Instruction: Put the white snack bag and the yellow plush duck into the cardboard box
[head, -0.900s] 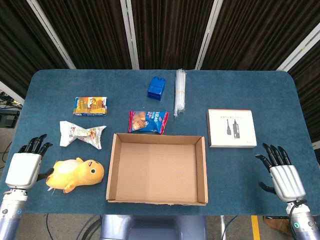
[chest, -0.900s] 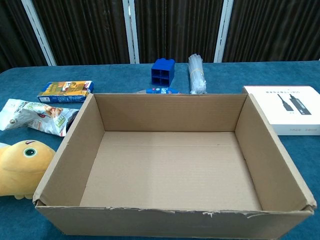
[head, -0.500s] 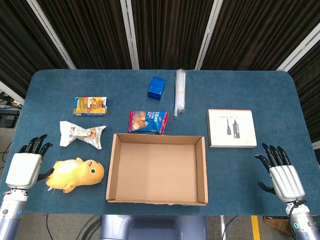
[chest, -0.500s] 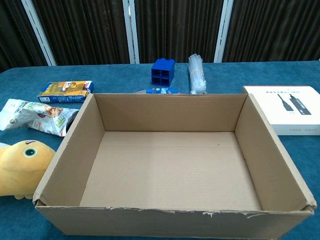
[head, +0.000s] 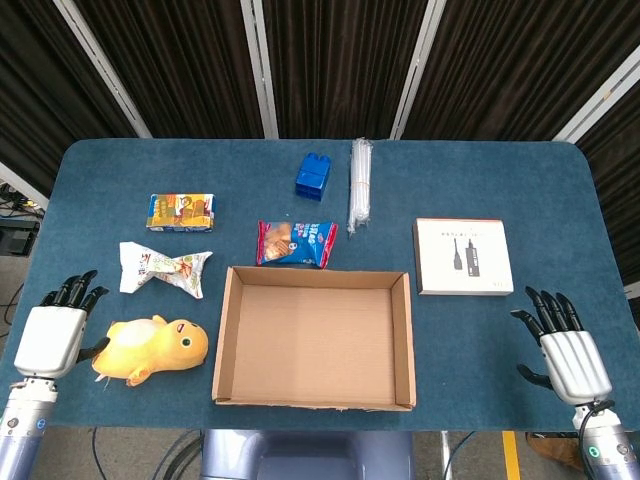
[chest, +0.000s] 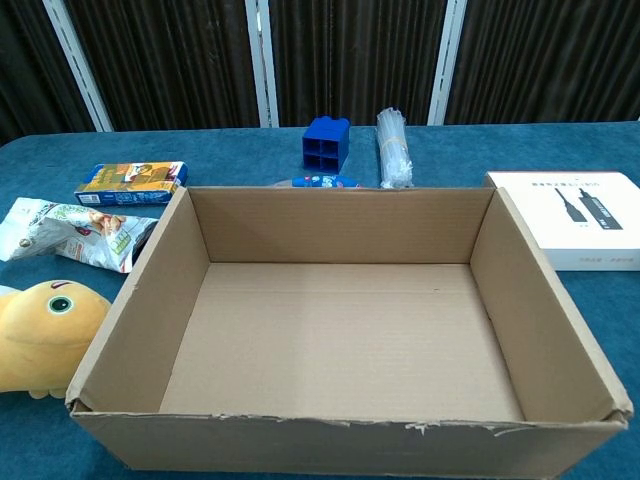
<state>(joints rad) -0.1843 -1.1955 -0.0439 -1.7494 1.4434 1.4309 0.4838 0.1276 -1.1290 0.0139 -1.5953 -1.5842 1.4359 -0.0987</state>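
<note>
A: Nothing on the table has shifted since the earlier frames; your left hand (head: 47, 338) sits at the same height, its thumb close to the yellow plush duck (head: 150, 350), contact unclear. Duck's head in the chest view looks unchanged.

B: Which step?

A: First reach, by my reading. Cardboard box (head: 222, 330) holds nothing. White snack bag (head: 162, 267) lies beyond the duck, just left of the box's far corner.

B: Hands?

A: Left: fingers extended, fairly close together, holding nothing. Right hand (head: 568, 355), well right of the box: fingers apart, nothing in them.

B: Next move?

A: Likely you move the left hand forward past the duck to the white snack bag, close around it, lift clear of the box wall.
</note>
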